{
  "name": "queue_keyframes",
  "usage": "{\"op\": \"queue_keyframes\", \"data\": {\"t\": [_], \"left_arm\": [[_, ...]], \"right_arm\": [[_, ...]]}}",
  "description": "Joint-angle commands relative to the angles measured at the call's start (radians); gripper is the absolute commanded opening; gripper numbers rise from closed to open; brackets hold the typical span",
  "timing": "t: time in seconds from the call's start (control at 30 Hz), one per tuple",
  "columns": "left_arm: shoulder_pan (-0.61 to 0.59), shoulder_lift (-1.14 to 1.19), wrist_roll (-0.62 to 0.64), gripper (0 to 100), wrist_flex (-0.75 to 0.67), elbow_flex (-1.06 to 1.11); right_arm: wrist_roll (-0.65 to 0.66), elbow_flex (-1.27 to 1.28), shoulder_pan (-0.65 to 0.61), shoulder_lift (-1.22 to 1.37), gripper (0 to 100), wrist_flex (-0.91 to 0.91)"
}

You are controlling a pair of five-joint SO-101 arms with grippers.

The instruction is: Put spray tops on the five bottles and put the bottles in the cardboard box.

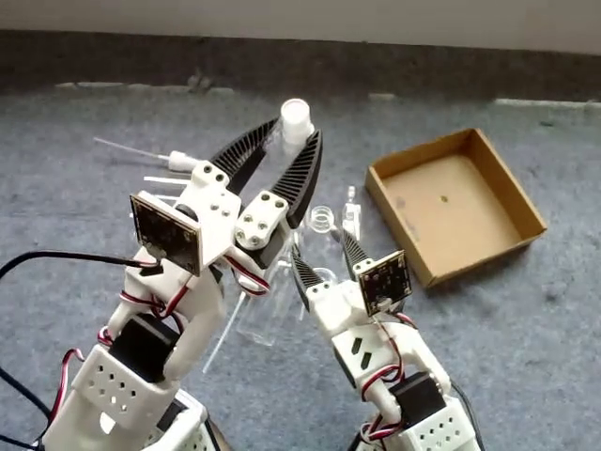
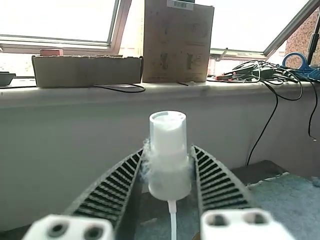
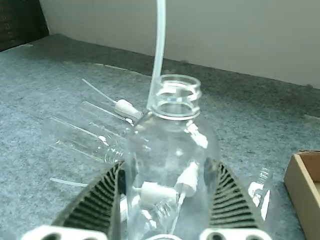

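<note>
My left gripper is raised above the mat and shut on a white spray top, whose thin tube hangs straight down between the fingers. Below it, my right gripper is shut on a clear bottle and holds it upright with its mouth open. In the right wrist view the tube comes down from above to just beside the bottle's rim. The cardboard box lies to the right of both arms, with nothing in it.
Clear bottles lie on their sides on the grey mat, one under the arms and one near the box. Loose spray tops with tubes lie at the back left. A wall bounds the mat's far edge.
</note>
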Motion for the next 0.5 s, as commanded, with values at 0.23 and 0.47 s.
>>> {"op": "queue_keyframes", "data": {"t": [0.23, 0.47], "left_arm": [[-0.007, -0.021, 0.006, 0, -0.046, -0.11], [-0.007, -0.022, 0.008, 0, -0.044, -0.116]], "right_arm": [[0.002, 0.124, -0.004, -0.019, 9.2, 0.004], [0.002, 0.124, -0.007, -0.019, 9.2, 0.004]]}}
